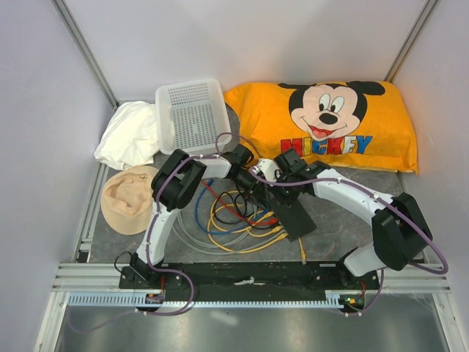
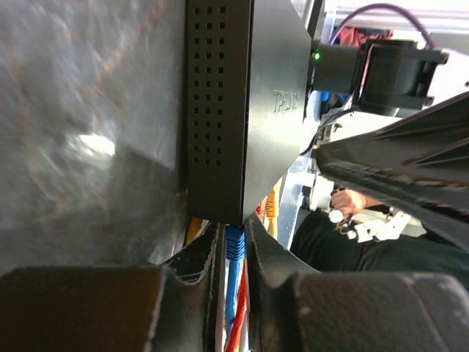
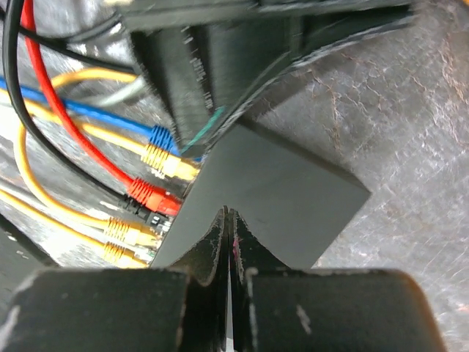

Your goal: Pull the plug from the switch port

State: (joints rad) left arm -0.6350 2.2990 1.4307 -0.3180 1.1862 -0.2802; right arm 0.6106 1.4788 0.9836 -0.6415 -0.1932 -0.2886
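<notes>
Left wrist: blue plug (image 2: 234, 242) sits between jaws.

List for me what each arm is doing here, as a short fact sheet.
Left tool: fingers either side of the blue plug; grip unclear
Right tool: shut, tips above the black box
Blue plug: appears seated in the box's edge
Neighbours: red plug and yellow plug, also seated

A lab test cell, white panels (image 1: 256, 37) framed in aluminium rails (image 1: 86, 51)
</notes>
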